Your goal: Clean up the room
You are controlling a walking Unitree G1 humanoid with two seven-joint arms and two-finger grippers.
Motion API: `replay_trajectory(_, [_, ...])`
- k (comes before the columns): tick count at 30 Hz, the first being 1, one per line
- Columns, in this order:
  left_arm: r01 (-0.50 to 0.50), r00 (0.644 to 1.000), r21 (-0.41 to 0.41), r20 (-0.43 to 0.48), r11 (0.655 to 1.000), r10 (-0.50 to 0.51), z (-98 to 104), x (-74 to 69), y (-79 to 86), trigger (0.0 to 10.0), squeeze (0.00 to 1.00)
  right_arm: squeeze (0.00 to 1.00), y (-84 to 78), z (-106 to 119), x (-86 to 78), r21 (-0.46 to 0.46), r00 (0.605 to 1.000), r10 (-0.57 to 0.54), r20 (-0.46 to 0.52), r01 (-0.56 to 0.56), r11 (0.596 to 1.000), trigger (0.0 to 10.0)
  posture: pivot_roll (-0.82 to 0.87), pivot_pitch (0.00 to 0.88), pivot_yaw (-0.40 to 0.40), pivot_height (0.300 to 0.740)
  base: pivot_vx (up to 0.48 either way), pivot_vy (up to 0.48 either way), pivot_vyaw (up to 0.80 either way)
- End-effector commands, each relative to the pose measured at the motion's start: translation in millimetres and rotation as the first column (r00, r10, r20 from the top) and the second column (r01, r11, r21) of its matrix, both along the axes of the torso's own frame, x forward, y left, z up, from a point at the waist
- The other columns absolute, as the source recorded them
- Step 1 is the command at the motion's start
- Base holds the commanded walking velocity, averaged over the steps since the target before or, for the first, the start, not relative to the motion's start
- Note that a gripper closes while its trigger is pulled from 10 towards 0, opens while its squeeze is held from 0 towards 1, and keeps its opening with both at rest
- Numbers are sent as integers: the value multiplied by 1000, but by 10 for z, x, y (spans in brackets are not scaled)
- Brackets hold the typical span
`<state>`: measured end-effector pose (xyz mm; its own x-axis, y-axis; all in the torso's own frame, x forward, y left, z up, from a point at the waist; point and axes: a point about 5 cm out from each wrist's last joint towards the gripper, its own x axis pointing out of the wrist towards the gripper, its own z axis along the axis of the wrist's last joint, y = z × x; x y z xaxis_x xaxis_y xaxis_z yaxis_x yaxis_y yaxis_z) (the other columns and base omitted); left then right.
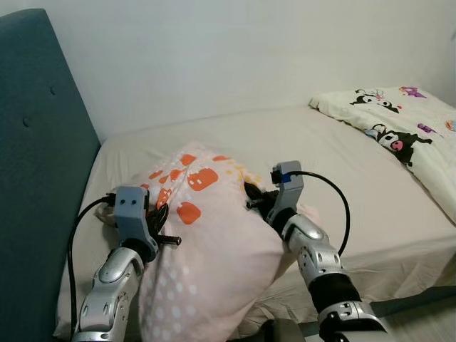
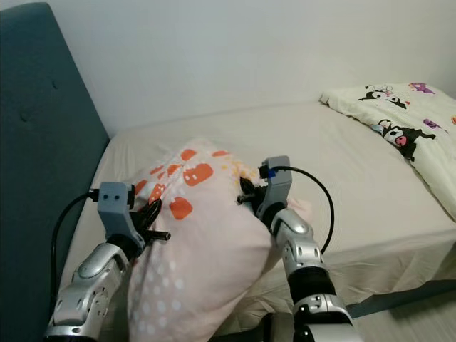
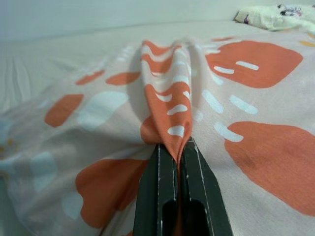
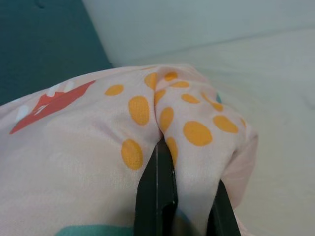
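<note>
Both claws are gripping the pillow (image 1: 206, 242) between them. Left gripper (image 3: 178, 152) is pinching a raised fold of its cover, fingers pressed together on the cloth. Right gripper (image 4: 165, 147) is nipping a crease on the pillow's right side, fingers closed on the fabric too. I'm holding the pillow at the near left part of the bed (image 1: 342, 157), by the teal headboard (image 1: 35, 178) on the left; can't tell whether its far end is touching the mattress. Pillow is pale pink, soft, puffy, bulging between my arms. Cover is smooth matte cloth, printed with orange blobs with white dashes, small yellow-orange dots on the right side, faint white dots near me. Headboard is padded with button tufts. Bed sheet is plain beige, slightly wrinkled. Cream cartoon-print quilt (image 1: 406, 128) is lying far right, well apart.
</note>
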<state>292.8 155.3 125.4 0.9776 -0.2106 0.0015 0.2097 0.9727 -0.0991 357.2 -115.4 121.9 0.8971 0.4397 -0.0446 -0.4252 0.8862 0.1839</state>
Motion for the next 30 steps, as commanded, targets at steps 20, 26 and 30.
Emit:
replay_trajectory(20, [-96, 992, 71, 94, 993, 90, 131, 58, 11, 10000, 0, 0, 37, 88, 14, 11, 997, -37, 68, 36, 999, 10000, -87, 0, 3, 676, 0, 0, 0])
replay_trajectory(26, [-118, 990, 50, 80, 992, 114, 88, 26, 25, 10000, 0, 0, 55, 59, -6, 5, 998, -29, 63, 29, 1000, 10000, -83, 0, 3, 706, 0, 0, 0])
replay_trajectory(30, [-127, 990, 40, 65, 991, 124, 49, 5, 37, 10000, 0, 0, 59, 43, -16, 0, 998, -24, 59, 24, 1000, 10000, -83, 0, 3, 721, 0, 0, 0])
